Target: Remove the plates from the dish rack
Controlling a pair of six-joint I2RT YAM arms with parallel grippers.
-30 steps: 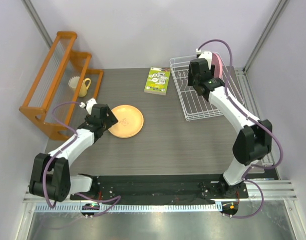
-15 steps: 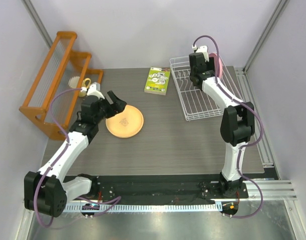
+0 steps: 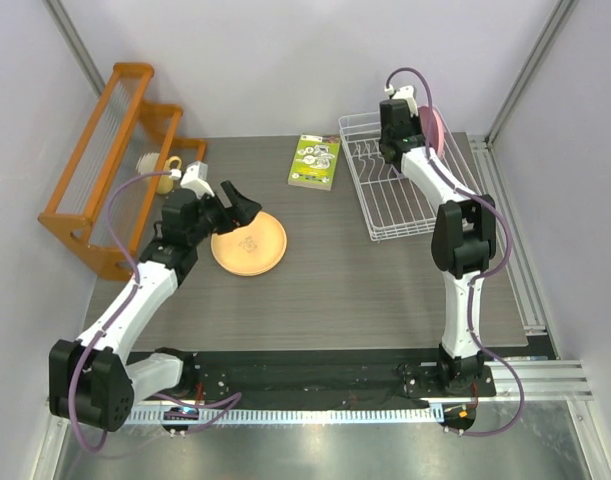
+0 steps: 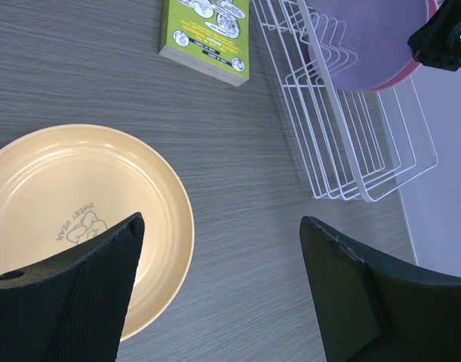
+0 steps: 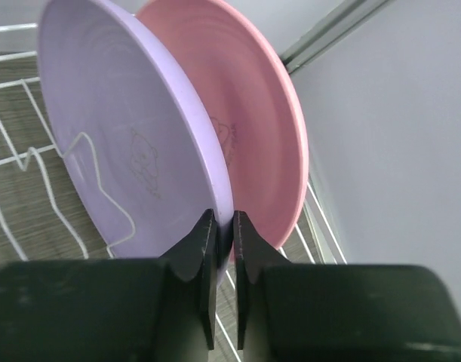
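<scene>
Gripper right (image 5: 224,226): clamps rim of round pale lilac plastic plate (image 5: 124,136) upright in white wire dish rack (image 3: 395,215) | gripper left (image 4: 221,222): open over round orange-yellow plastic plate (image 4: 79,188) on desk (image 4: 253,173)

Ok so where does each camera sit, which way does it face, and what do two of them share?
Top external: above and behind the bases, looking down on the table; left arm and right arm show whole.
Left wrist: looks down through the open left gripper at the orange-yellow plate, booklet and dish rack.
Right wrist: faces the lilac plate pinched in the right gripper, pink plate behind.
Shared: both wrist views show the lilac and pink plates.
</scene>
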